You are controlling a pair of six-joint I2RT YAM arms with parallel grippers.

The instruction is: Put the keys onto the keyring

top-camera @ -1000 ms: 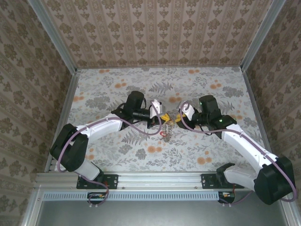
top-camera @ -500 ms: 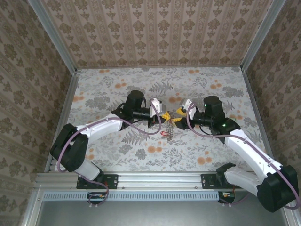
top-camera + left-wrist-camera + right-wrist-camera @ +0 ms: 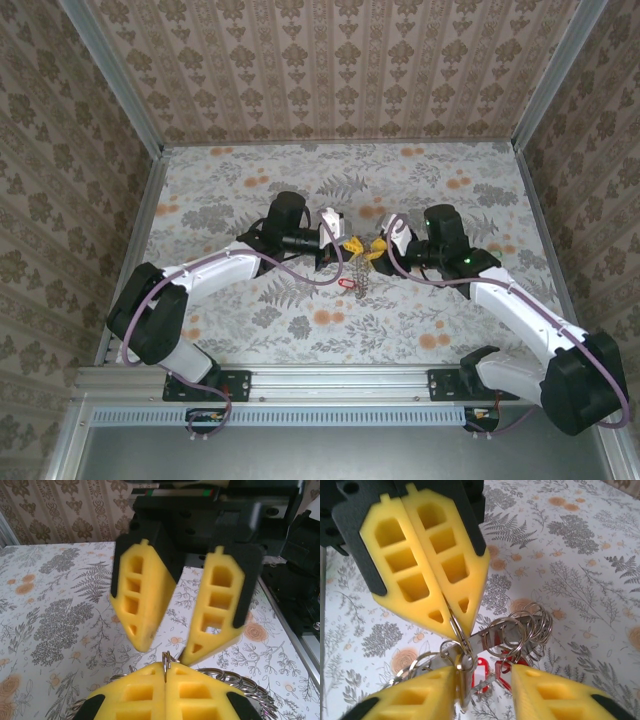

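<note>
Pinches keyring (image 3: 520, 628) in clenched left gripper (image 3: 165, 670). Straddles it with released right gripper (image 3: 482, 676), red key (image 3: 504, 670) beyond its tips. Risks snagging on closing, tugging keyring from left pinch onto worktop (image 3: 580, 580).

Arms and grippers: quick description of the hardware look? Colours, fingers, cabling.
Both the left arm and right arm have white link shells with black joint housings, and a purple cable loops along each. The left gripper and right gripper match: black bodies, yellow wedge-shaped fingers with rectangular cut-outs and black backing. Small green lights glow on the right arm's wrist.
</note>
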